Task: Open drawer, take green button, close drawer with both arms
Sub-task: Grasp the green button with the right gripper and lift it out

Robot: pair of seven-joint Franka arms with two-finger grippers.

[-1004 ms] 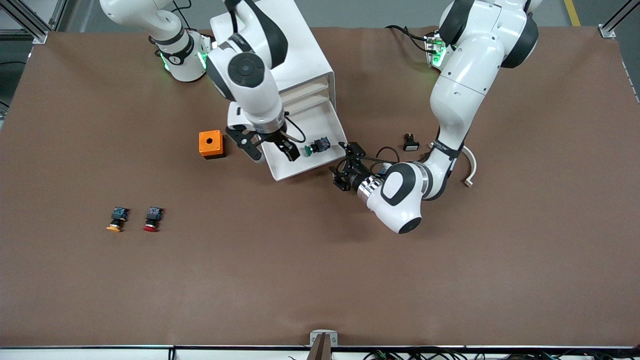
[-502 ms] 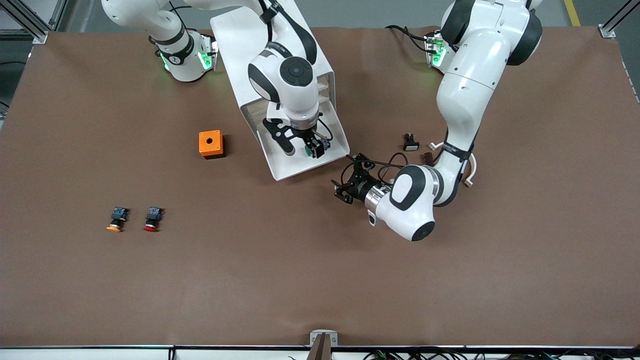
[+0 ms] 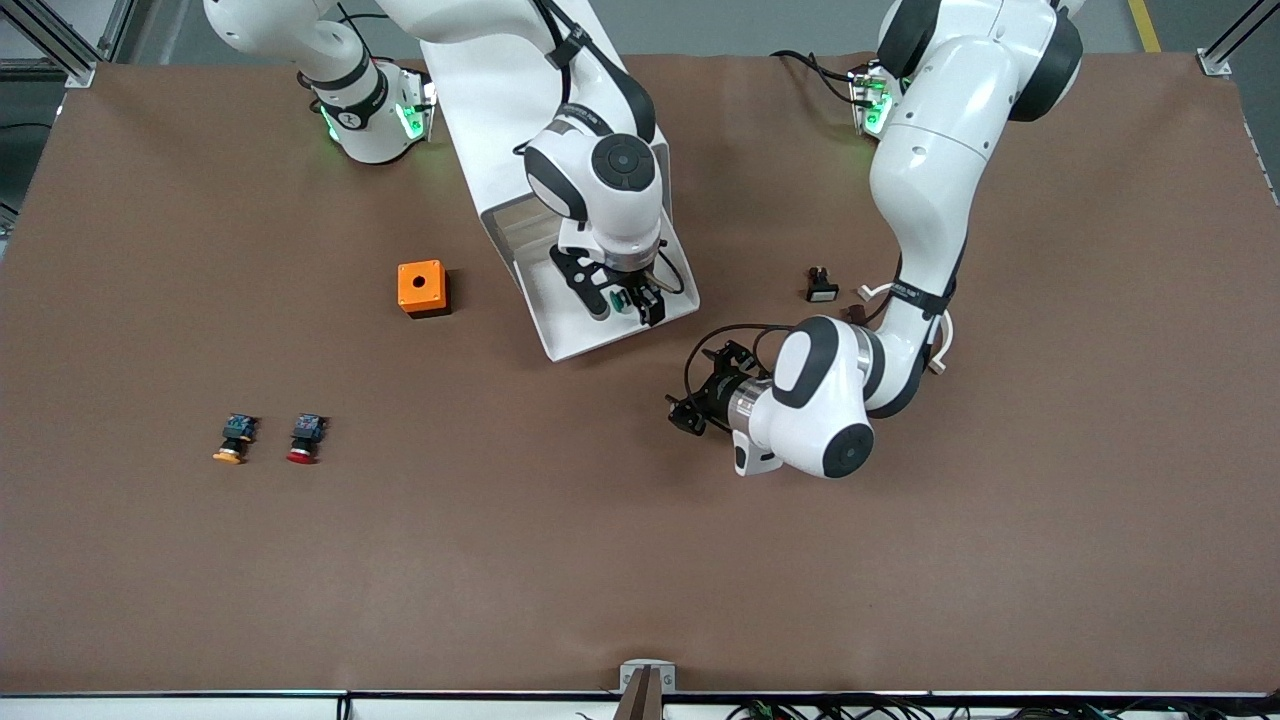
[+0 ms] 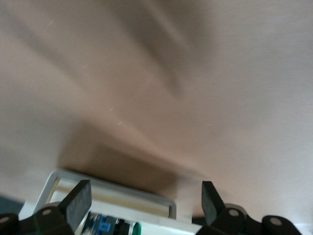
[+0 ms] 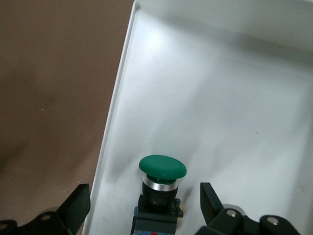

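Your right gripper [image 3: 625, 300] has come down over the open drawer [image 3: 575, 340] in the last second, and its spread fingers [image 5: 211, 198] now straddle the green button [image 5: 162, 169], which lies on the drawer floor between them, not yet clamped. Your left gripper [image 3: 690, 412], jaws wide and empty, has backed off the drawer's front. The pick looks ready: close on the button next.

Both arms [image 3: 930, 170] were glossy white with black joint rings and round black caps, green lights glowed at their bases in the upper frame, thin black cables looped by the wrists, and dark two-finger grippers ended each arm.
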